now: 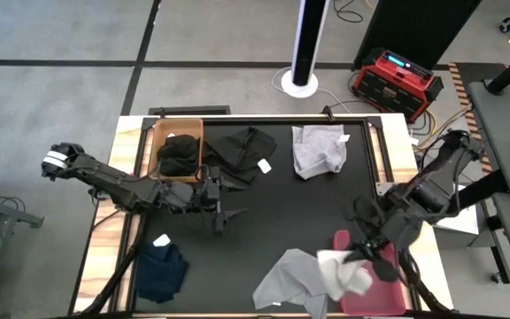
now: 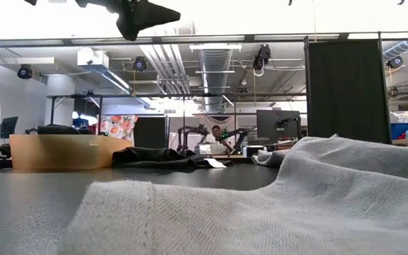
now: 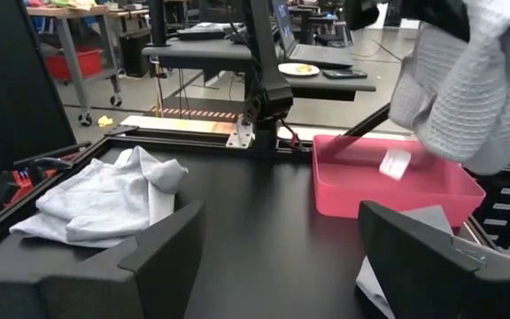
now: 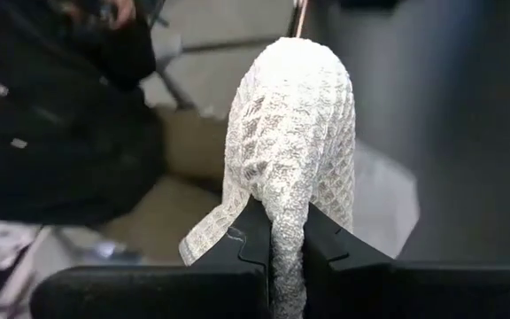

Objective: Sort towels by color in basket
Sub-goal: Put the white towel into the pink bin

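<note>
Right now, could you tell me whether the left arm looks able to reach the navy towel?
Probably yes. The left claw is open and empty over bare table, and the navy towel lies uncovered on its own side, with nothing between them.

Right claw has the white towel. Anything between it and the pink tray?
Nothing visible blocks it. The right claw holds the white towel at the pink tray, whose inside shows just a white tag in the left wrist view. A grey towel lies beside the tray.
</note>
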